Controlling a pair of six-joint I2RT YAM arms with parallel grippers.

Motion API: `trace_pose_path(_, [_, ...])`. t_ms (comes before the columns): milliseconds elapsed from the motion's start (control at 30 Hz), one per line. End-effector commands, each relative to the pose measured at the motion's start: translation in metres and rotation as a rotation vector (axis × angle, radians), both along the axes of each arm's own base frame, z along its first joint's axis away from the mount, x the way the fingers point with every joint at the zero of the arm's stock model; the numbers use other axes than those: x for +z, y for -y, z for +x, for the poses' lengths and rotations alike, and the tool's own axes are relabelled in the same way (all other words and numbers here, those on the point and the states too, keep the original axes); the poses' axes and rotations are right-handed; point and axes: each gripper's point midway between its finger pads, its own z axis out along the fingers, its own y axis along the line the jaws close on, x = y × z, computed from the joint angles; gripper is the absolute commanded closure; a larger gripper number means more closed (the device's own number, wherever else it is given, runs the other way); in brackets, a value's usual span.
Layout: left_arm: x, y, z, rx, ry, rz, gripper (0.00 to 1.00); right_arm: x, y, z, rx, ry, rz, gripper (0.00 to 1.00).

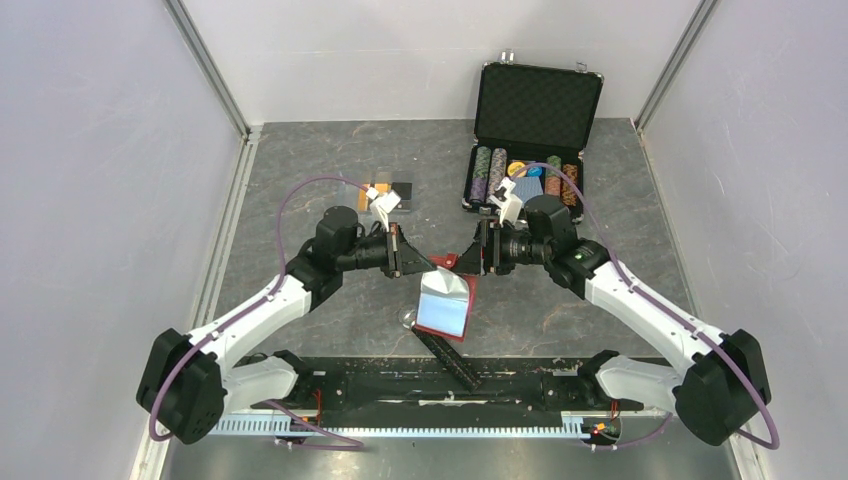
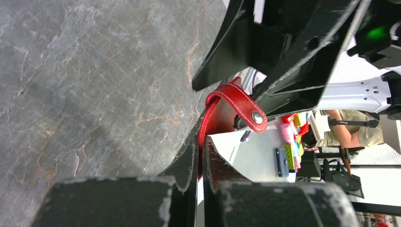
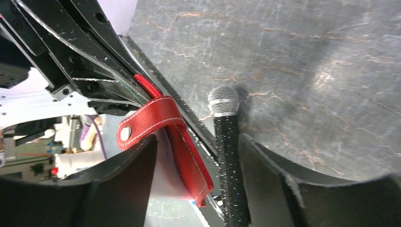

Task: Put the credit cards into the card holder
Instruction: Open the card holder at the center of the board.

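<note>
Mid-frame in the top view, the small red leather-like card holder (image 1: 443,308) hangs open above the grey table (image 1: 300,170), its blue-grey sleeves facing up. The left gripper (image 2: 199,156) is pressed together on the holder's red edge. The right gripper (image 3: 196,156) is spread wide, with the closing tab against one finger. The thin orange-gold and black credit cards (image 1: 402,190) lie at upper left, well apart from the holder. A black microphone (image 3: 223,101) lies below it.

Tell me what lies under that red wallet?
On the table below the raised card holder lies a black microphone; the holder hides the tabletop straight beneath it from above.
</note>
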Motion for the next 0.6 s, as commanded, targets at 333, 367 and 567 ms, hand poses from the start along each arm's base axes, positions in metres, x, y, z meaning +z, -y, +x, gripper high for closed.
trace_pose_path(333, [0.015, 0.007, -0.01, -0.082, -0.054, -0.022, 0.98, 0.032, 0.009, -0.008, 0.135, 0.237, -0.002, 0.02])
trace_pose_path(367, [0.018, 0.008, -0.012, -0.097, -0.052, -0.031, 0.98, 0.03, 0.008, -0.009, 0.153, 0.238, -0.002, 0.02])
trace_pose_path(567, [0.035, 0.011, -0.018, -0.139, -0.04, -0.072, 0.98, 0.018, -0.003, -0.015, 0.247, 0.24, 0.0, 0.02])
